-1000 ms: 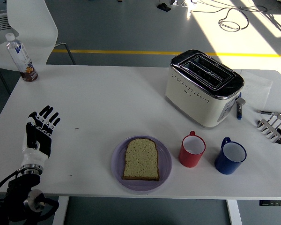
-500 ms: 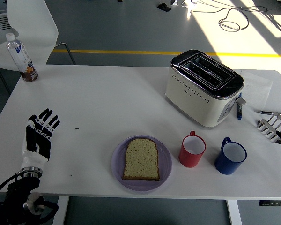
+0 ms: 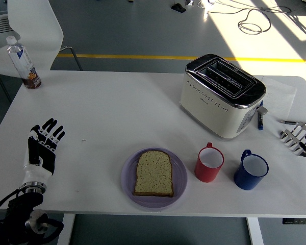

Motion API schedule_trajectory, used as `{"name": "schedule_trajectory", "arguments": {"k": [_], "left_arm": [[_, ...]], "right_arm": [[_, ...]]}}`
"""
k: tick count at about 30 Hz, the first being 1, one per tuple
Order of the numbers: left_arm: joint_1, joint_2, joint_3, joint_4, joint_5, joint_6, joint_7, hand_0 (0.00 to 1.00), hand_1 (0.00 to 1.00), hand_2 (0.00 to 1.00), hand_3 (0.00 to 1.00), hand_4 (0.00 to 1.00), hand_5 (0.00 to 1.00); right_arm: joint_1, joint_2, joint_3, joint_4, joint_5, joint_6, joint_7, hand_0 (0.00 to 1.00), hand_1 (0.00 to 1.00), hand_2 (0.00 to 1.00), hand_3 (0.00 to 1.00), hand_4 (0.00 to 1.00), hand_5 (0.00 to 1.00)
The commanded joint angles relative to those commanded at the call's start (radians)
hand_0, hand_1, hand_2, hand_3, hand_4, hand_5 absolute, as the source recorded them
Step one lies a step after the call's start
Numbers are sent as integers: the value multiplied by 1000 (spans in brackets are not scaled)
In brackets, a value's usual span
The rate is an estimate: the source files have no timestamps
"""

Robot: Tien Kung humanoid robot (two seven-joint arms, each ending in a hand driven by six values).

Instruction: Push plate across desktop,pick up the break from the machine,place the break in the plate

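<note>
While bread (image 3: 154,173) sits on plate (image 3: 129,185), both hands (image 3: 42,149) (image 3: 301,140) splayed, empty; no legible txt.

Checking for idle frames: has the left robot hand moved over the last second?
Yes. The left robot hand has slid slightly toward the table's near edge, away from the bottle, fingers spread.

Black-and-white jointed robot hand (image 3: 42,147)

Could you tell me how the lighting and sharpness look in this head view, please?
Head view: sharp throughout, no motion blur. Strong sunlight washes out the floor at top right and the table's far right corner. The toaster's chrome top shows bright reflections. The plate and bread are evenly lit, with soft shadows.
</note>
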Motion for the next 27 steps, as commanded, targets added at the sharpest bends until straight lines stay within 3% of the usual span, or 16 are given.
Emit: {"name": "schedule_trajectory", "arguments": {"k": [13, 27], "left_arm": [[-14, 0, -19, -7, 4, 0, 15, 778, 755, 816, 696, 433, 954], [-16, 0, -69, -60, 42, -9, 202, 781, 760, 819, 702, 432, 958]], "right_arm": [[15, 3, 4, 0, -6, 0, -3, 703, 707, 720, 717, 474, 532], [18, 7, 0, -9, -41, 4, -13, 702, 706, 718, 714, 473, 531]]}}
